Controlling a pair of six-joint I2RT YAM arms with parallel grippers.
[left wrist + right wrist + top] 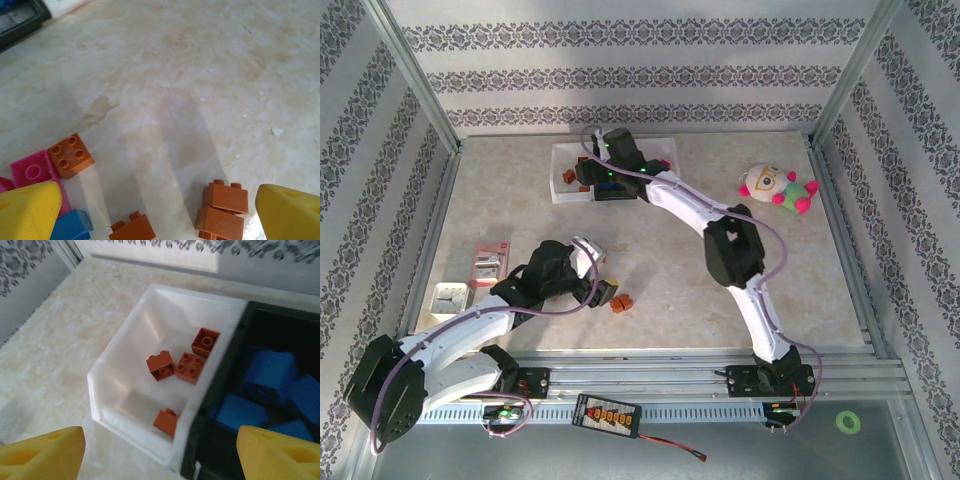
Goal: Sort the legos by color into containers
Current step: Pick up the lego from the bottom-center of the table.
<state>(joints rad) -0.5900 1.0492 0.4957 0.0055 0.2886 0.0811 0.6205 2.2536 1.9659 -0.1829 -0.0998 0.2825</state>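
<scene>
In white bin (131, 357): four orange legos (189, 367) | black bin (280, 322): blue legos (267, 371)

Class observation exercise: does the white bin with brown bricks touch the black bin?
Touching. The right wrist view shows the white bin flush against the black bin, no gap.

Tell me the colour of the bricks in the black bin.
Blue bricks; the right wrist view shows them best.

Plush toy (778, 187) far right on the table (520, 210), red-and-white packet (490, 263) at left, green ring (848, 423) near front edge
</scene>
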